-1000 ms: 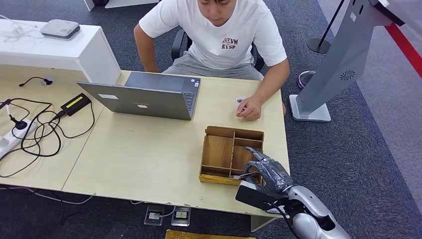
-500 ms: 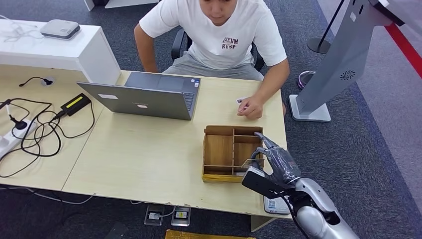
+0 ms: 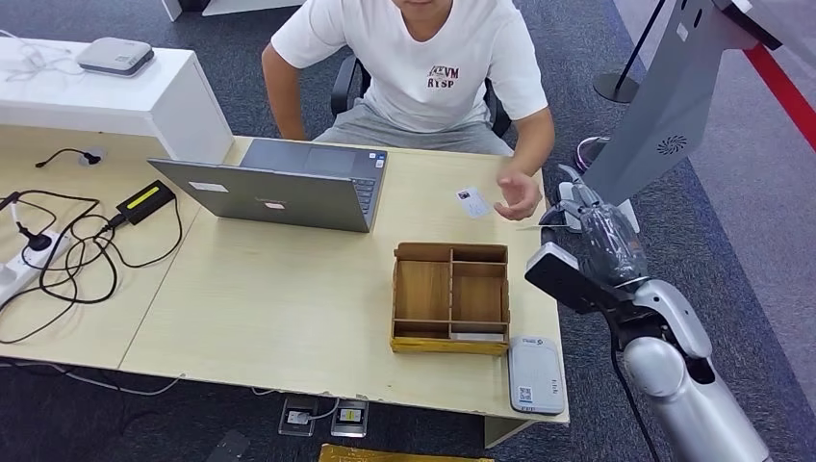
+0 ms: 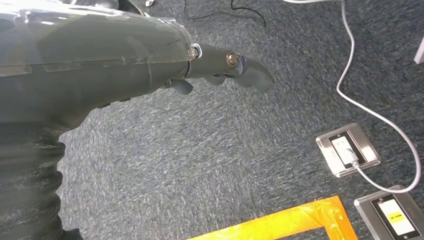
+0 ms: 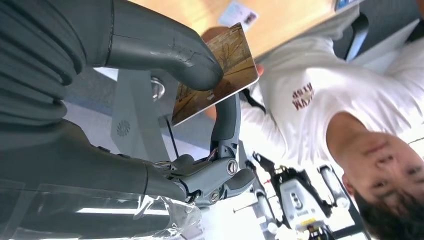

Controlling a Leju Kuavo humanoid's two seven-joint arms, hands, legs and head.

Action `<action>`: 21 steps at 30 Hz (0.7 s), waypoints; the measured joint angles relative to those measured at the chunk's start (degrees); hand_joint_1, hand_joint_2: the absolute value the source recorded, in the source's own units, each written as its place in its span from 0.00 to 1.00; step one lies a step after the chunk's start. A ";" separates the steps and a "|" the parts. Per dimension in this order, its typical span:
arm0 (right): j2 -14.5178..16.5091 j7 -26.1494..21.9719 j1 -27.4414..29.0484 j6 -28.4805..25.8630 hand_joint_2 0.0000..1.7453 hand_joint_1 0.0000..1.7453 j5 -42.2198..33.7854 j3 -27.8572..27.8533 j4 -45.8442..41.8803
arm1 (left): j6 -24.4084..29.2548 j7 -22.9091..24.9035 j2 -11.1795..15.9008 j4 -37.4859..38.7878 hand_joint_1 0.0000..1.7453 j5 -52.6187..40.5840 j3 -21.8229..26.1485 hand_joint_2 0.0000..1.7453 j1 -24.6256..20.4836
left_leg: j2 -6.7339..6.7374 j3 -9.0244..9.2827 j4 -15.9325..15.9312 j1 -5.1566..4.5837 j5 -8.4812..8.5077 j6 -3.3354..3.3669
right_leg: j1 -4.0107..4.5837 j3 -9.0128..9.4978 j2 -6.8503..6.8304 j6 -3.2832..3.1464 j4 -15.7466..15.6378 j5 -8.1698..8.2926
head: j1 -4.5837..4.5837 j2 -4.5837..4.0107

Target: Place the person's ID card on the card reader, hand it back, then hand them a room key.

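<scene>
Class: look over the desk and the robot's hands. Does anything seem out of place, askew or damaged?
Nothing stands out. The right hand holds a room key towards the person's hand; the ID card lies flat on the desk.

Brown wood-patterned room key (image 5: 220, 75); white ID card (image 3: 472, 201).

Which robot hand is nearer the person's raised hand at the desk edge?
The right. The right hand, holding a room key card, is right beside the person's hand. The left hand hangs low over the carpet, away from the desk.

Right hand (image 3: 589, 231) lifted the room key (image 5: 215, 75) from the tray (image 3: 450, 295) toward the person's hand (image 3: 520, 195).
</scene>
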 joint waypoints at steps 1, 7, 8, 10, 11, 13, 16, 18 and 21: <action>0.03 -0.30 -0.37 0.04 1.00 1.00 0.07 -0.37 0.00 | 0.07 -0.07 -0.02 0.00 0.00 -0.11 -0.02 1.00 0.00 | 0.00 0.00 0.00 0.00 0.00 0.00 | 0.00 0.00 0.00 0.00 0.00 0.00 | -0.01 0.00; 1.10 -2.89 -4.39 1.80 1.00 1.00 0.52 -2.08 1.26 | 0.17 -0.16 -0.21 0.00 0.00 -1.23 -0.39 1.00 -0.22 | 0.00 -0.02 0.00 0.01 0.00 0.00 | 0.00 0.00 0.00 0.00 0.00 0.00 | -0.01 0.00; 1.46 -3.44 -5.36 1.97 1.00 1.00 0.27 -2.26 2.20 | 0.04 -0.16 -0.21 0.00 0.00 -1.46 -0.51 1.00 -0.38 | 0.00 -0.02 0.00 0.01 0.00 0.00 | 0.01 0.00 -0.01 0.00 0.00 0.00 | 0.00 0.00; 2.32 -4.73 -7.18 2.09 1.00 1.00 -0.27 -2.54 4.83 | -0.36 -0.14 -0.22 0.00 0.00 -1.91 -0.74 1.00 -0.76 | -0.02 -0.02 0.00 0.01 0.01 0.00 | 0.01 0.01 -0.02 0.00 0.01 0.00 | 0.01 0.00; 2.83 -5.44 -7.96 2.03 1.00 1.00 -0.40 -2.58 6.46 | -0.56 -0.10 -0.22 0.00 0.00 -2.11 -0.88 1.00 -0.94 | -0.02 -0.02 0.00 0.01 0.01 0.00 | 0.01 0.02 -0.02 0.00 0.01 0.00 | 0.01 0.00; 3.89 -7.05 -9.54 1.62 1.00 1.00 -0.38 -2.48 10.11 | -0.86 0.02 -0.21 0.00 0.00 -2.56 -1.19 1.00 -1.26 | -0.03 -0.04 0.00 0.01 0.01 0.00 | 0.01 0.02 -0.03 0.00 0.02 0.00 | 0.01 0.00; 5.70 -9.70 -12.89 -0.05 1.00 1.00 -0.27 -2.00 17.17 | -1.16 0.34 -0.19 0.00 0.00 -3.18 -1.51 1.00 -1.81 | -0.04 -0.03 0.00 0.01 0.03 0.01 | 0.00 0.02 -0.03 0.00 0.02 0.00 | 0.00 0.00; 6.73 -10.78 -14.74 -1.12 1.00 1.00 -0.25 -1.60 21.53 | -1.26 0.52 -0.18 0.00 0.00 -3.44 -1.64 1.00 -2.09 | -0.08 -0.03 0.00 0.01 0.03 0.01 | 0.01 0.03 -0.06 0.00 0.02 0.00 | 0.02 0.00; 8.05 -11.47 -16.62 -1.85 1.00 0.99 -0.18 -1.21 26.76 | -1.32 0.64 -0.15 0.00 0.00 -3.50 -1.87 1.00 -2.18 | -0.11 -0.04 0.00 0.01 0.03 0.01 | 0.00 0.03 -0.06 0.00 0.02 0.00 | 0.00 0.00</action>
